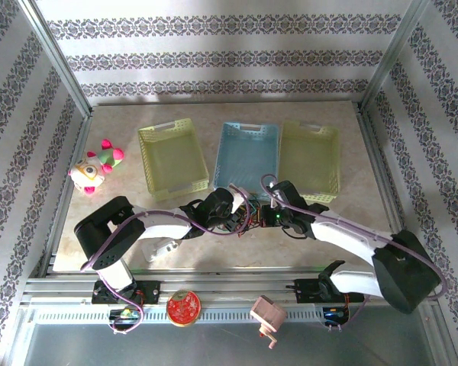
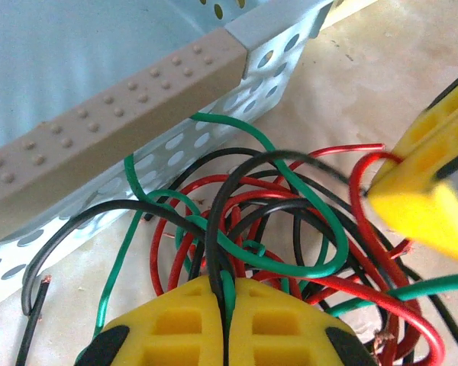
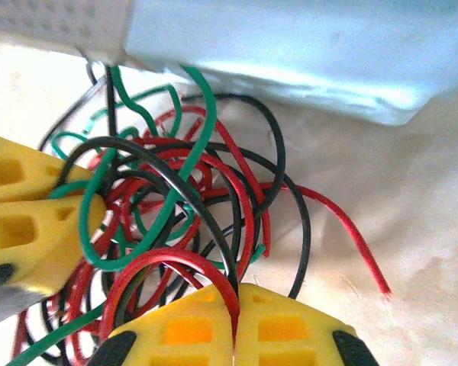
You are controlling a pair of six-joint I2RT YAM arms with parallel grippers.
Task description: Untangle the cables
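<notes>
Beside blue basket (image 1: 248,152) | left gripper (image 2: 227,305) clamped on cables (image 2: 252,229) | right gripper (image 3: 237,305) clamped on cables

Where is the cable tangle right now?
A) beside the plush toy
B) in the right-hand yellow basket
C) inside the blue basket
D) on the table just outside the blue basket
D: the cables lie on the table, outside the perforated wall of the blue basket.
</notes>
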